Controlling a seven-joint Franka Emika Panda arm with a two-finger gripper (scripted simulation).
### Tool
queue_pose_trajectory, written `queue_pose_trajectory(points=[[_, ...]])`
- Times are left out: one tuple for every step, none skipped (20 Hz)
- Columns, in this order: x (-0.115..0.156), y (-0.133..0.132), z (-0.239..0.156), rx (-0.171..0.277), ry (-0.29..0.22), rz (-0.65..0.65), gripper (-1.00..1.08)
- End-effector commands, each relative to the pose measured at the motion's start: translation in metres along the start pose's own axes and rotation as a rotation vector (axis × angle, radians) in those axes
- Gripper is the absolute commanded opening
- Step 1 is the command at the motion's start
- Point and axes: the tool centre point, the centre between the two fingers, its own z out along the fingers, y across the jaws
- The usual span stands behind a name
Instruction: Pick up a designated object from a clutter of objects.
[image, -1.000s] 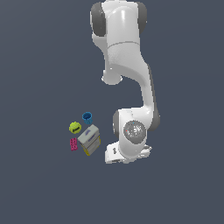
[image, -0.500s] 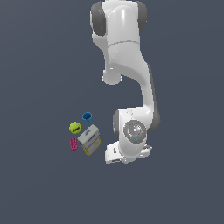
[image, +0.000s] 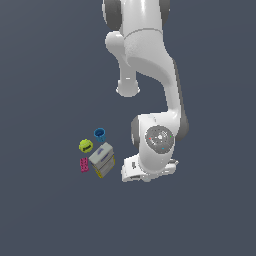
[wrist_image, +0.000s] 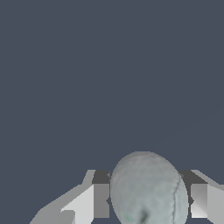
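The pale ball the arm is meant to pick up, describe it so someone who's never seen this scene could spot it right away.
Start at the big white robot arm and follow it down to its gripper. The pale ball sits between the two fingers, seen only in the wrist view. It is plain, round and grey-white, unlike the colourful pieces on the exterior view's left: blue cup, lime-green round piece, pink block.

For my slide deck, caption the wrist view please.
Wrist view: pale grey ball sits between the gripper jaws, above a bare dark floor.
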Motion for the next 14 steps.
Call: queue_pose_trajectory(points=[[-0.003, -0.004, -0.019, 0.000, 0.002, 0.000, -1.00], [-0.004, -0.006, -0.028, 0.000, 0.002, 0.000, -1.00], [-0.006, -0.008, -0.037, 0.000, 0.002, 0.000, -1.00], [-0.008, -0.011, -0.047, 0.000, 0.002, 0.000, -1.00], [-0.009, -0.013, -0.058, 0.000, 0.002, 0.000, -1.00], [-0.011, -0.016, -0.069, 0.000, 0.002, 0.000, -1.00], [-0.013, -0.018, -0.081, 0.000, 0.002, 0.000, -1.00], [-0.015, -0.021, -0.093, 0.000, 0.002, 0.000, -1.00], [-0.017, -0.023, -0.105, 0.000, 0.002, 0.000, -1.00], [-0.019, -0.026, -0.117, 0.000, 0.002, 0.000, -1.00], [-0.021, -0.029, -0.129, -0.001, 0.002, -0.001, -1.00], [-0.023, -0.032, -0.141, -0.001, 0.002, -0.001, -1.00], [-0.025, -0.034, -0.153, -0.001, 0.002, -0.001, -1.00], [-0.027, -0.037, -0.165, -0.001, 0.002, -0.001, -1.00]])
